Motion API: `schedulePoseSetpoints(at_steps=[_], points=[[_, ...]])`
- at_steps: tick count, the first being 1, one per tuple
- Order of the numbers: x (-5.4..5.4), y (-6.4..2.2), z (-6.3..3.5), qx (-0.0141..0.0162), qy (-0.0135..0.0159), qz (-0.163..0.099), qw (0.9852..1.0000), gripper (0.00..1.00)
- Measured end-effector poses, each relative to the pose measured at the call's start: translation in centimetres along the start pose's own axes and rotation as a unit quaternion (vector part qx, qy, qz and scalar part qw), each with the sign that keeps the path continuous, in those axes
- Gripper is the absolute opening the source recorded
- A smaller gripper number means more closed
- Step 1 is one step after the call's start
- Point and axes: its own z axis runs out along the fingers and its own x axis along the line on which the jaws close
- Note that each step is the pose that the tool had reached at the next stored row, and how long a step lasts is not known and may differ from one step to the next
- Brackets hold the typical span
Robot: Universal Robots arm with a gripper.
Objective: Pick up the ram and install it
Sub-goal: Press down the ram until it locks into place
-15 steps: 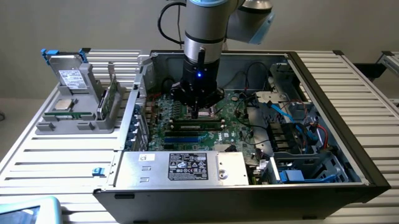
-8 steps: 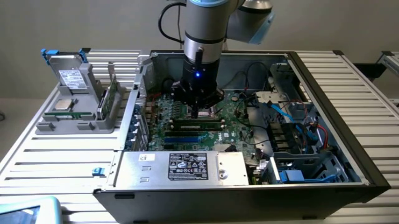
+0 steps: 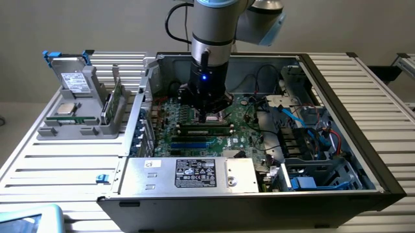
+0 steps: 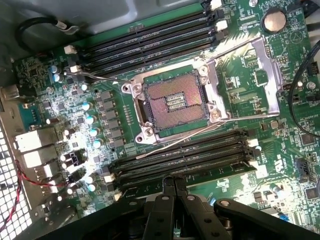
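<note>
Your gripper (image 4: 174, 187) sits pinched together over the motherboard (image 4: 240, 95), holding nothing; RAM (image 3: 115, 104) (thin, fragile) wants edge grips only.

This place looks like a robotics lab or a test workshop for computer assembly. An open computer case (image 3: 259, 145) lies on a table of white metal slats (image 3: 58, 170), with its motherboard (image 4: 240, 100) uncovered, the empty processor socket (image 4: 175, 102) and the black memory slots (image 4: 185, 157) visible. An industrial robot arm (image 3: 214, 29) reaches down into the case. Beside the case, on the exterior view's left, a grey holder (image 3: 77, 116) keeps computer parts ready. The wall behind is plain and bare.
</note>
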Motion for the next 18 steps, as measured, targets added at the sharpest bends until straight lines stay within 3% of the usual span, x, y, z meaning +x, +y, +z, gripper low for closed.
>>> schedulePoseSetpoints(at_steps=[7,18], points=[[0.0,0.0,0.0,-0.0023,0.0003,0.027,0.9996,0.11],[0.0,0.0,0.0,-0.0026,0.0004,0.028,0.9996,0.11]])
